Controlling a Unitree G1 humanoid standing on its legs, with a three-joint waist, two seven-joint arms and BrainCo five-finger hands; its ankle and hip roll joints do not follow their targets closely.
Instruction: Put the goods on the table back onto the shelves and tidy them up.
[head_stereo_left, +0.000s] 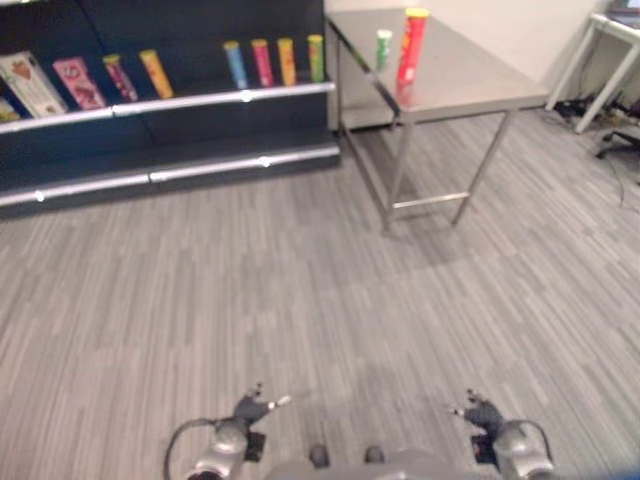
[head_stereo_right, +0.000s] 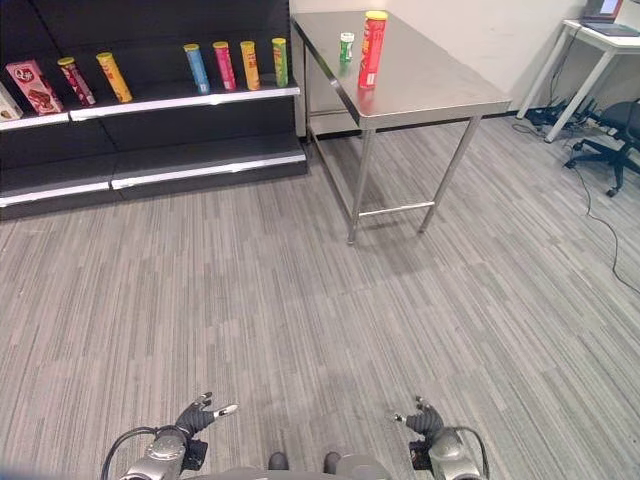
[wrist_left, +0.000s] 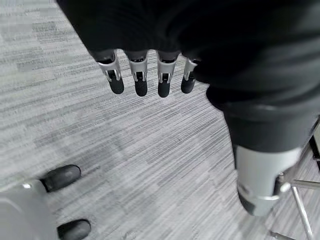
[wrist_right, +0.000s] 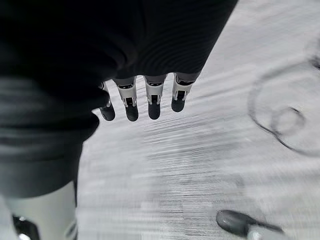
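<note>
Left hand: we see our left hand (head_stereo_right: 196, 414) low at the near left of the head views, hanging over the grey striped carpet floor (head_stereo_right: 300, 300); in the left wrist view its silver dark-tipped fingers (wrist_left: 141, 80) hang straight and relaxed, and it holds nothing.
Right hand: our right hand (head_stereo_right: 424, 419) hangs low at the near right, over the same floor; in the right wrist view its fingers (wrist_right: 153, 100) are straight and loose, with nothing in them.
Table: we face a stainless steel table with thin metal legs (head_stereo_right: 440, 85) at the far right, well apart from both hands.
Goods on the table: a tall red cylindrical can with a yellow lid (head_stereo_right: 372, 48) stands upright near the table's left edge, and a short white can with a green lid (head_stereo_right: 346, 47) stands upright just beside it, on its left.
Shelves: we see a black shelf unit with silver front rails (head_stereo_right: 180, 100) to the left of the table, along the far wall.
Goods on the shelves: on the upper shelf a blue can (head_stereo_right: 196, 67), a pink can (head_stereo_right: 224, 65), an orange can (head_stereo_right: 249, 63) and a green-and-yellow can (head_stereo_right: 280, 60) stand upright in a row at the right end.
Further left: a leaning orange can (head_stereo_right: 114, 76), a leaning dark red can (head_stereo_right: 76, 80) and a pink box (head_stereo_right: 30, 86) sit on the same shelf.
Lower shelf: we see nothing standing on its visible part.
</note>
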